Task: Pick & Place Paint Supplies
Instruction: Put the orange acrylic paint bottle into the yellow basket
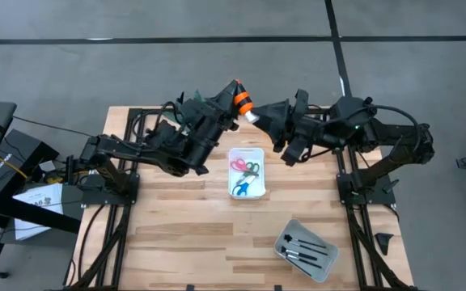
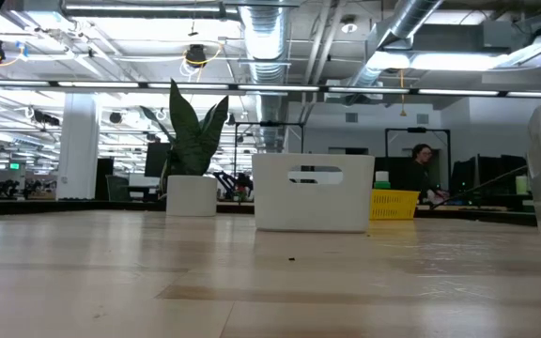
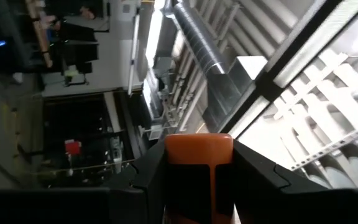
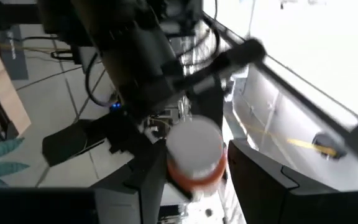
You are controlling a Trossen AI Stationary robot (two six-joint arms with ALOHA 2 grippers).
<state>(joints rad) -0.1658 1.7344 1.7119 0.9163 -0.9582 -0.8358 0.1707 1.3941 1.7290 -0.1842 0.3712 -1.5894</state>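
Left pincer: the left gripper is raised above the far edge of the tabletop, near its middle, and its two dark fingers are closed on the orange end of a small orange-and-white plastic paint bottle.
Left wrist view: the orange bottle end sits squarely between the two fingers, which press on it from both sides.
Right pincer: the right gripper meets the same bottle from the opposite side; its fingers stand around the white end but are not closed on it.
Right wrist view: the white end with its orange band lies centred between the right fingers.
Reason for pose: the left arm alone holds the bottle in mid-air, with the right one's open fingers around its white end; this is judged to be a hand-over from one arm to the other. The direction cannot be told.
Bottle location: airborne, clear of the wooden tabletop, just beyond the far end of the white rectangular tray.
White tray contents: small scissors with pink, green and blue handles.
Grey tray: near the right front corner, holding thin dark-handled brushes.
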